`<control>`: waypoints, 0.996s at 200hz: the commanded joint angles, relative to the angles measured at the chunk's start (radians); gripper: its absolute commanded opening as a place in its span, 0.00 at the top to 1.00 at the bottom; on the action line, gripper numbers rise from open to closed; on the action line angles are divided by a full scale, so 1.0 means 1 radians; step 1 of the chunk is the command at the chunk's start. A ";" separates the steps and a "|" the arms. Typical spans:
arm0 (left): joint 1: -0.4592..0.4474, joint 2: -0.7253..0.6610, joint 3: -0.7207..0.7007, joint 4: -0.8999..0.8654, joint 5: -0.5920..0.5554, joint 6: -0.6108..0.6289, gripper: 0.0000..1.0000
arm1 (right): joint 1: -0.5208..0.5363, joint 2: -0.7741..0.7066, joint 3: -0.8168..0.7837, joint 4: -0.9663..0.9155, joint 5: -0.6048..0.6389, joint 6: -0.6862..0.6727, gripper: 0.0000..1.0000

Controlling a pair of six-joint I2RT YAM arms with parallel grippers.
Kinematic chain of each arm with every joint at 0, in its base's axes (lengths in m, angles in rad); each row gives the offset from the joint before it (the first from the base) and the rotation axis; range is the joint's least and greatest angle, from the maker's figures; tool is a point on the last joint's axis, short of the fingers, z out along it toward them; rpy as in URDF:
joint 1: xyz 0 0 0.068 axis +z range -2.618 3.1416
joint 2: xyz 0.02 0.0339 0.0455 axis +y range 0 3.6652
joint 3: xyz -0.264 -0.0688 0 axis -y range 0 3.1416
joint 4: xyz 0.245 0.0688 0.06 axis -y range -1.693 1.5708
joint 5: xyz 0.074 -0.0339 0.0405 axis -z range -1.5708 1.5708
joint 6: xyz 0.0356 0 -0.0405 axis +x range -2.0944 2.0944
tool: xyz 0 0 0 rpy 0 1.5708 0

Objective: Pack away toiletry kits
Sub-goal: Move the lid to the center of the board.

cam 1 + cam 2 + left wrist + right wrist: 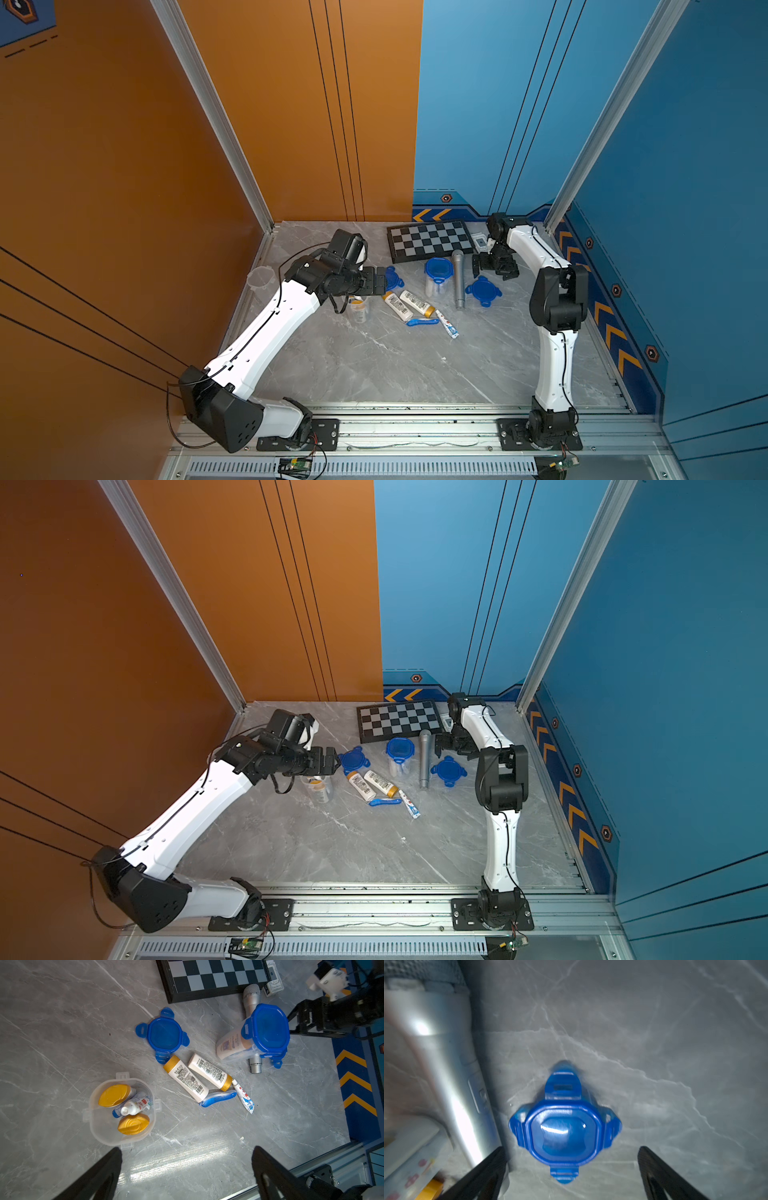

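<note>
**Toiletry items on a grey marbled tabletop [374,374].** Left of centre an open cup [91,1109] stands upright. It holds two yellow-capped bottles [114,1095], a toothpaste tube [133,1107] and a mostly hidden blue toothbrush handle [115,1113].

Just right of it two loose bottles [209,1072] lie side by side. Each carries a barcode and dense black print, too small to read. A loose toothbrush [218,1098] lies at their near ends. Just beside it is a loose toothpaste tube [244,1097] with red characters that cannot be made out.

Farther back a closed cup [434,286] stands under a blue four-tab lid; the bottle inside shows blue print, illegible. The left lid [392,278] lies flat on the far side of the loose bottles. The right lid [483,291] lies right of the microphone [458,282]. An empty cup [261,277] stands at the far left. The chessboard [430,240] and a small printed box [273,982] lie along the far edge.

The left jaws hang spread wide and empty above the tabletop beside the open cup. The right jaws, equally wide and empty, hang over the right lid.
</note>
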 commanded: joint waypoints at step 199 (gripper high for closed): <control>0.037 0.048 0.002 0.002 0.063 -0.022 0.02 | 0.097 -0.133 -0.367 0.068 0.009 -0.072 0.00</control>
